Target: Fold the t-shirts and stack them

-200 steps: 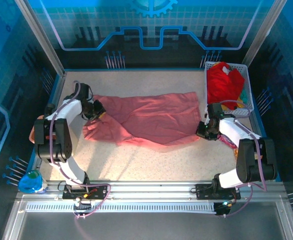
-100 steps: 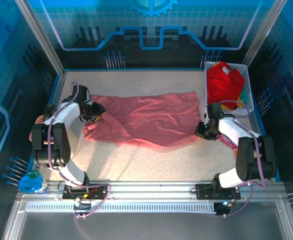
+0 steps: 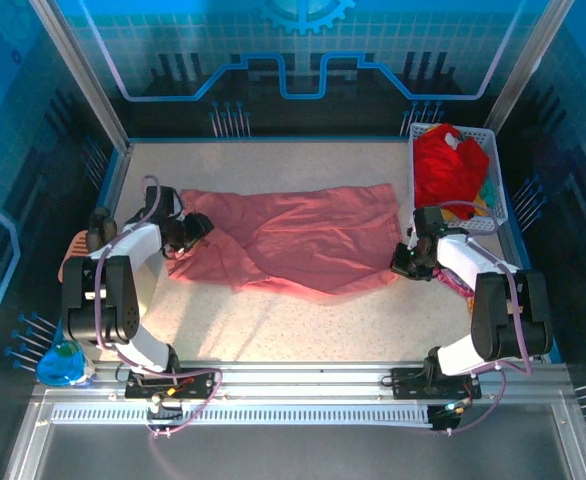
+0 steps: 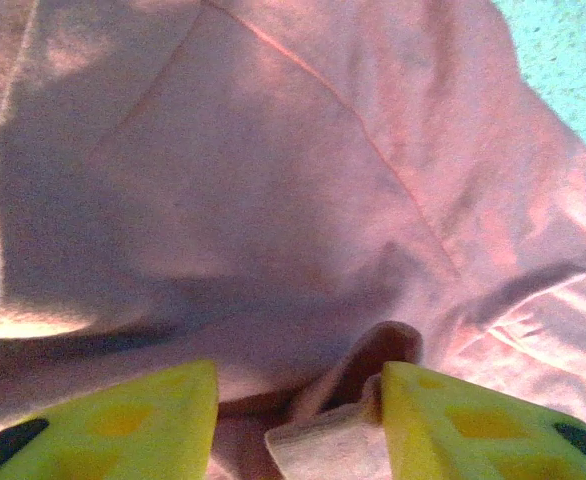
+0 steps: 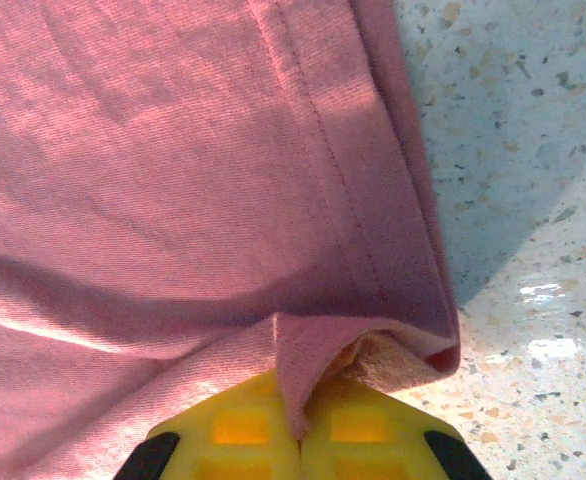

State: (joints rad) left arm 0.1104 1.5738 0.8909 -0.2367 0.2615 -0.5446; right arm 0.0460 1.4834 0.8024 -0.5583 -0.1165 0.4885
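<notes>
The limp salmon-pink cloth t-shirt [image 3: 303,240] is best taken by hems: that nearest the white plastic basket [image 3: 497,175] is pinched in the closed right gripper [image 5: 301,425]; nothing is clamped by the left gripper [image 4: 298,410], jaws parted.

A pale speckled tabletop [image 3: 303,320] fills the middle of the frame and is brightly lit, with blue grid-patterned panels [image 3: 173,40] along the top edge, a gear emblem [image 3: 308,12] at the top centre, dark blue walls [image 3: 13,150] at both sides and a silver metal rail [image 3: 303,378] across the bottom
</notes>
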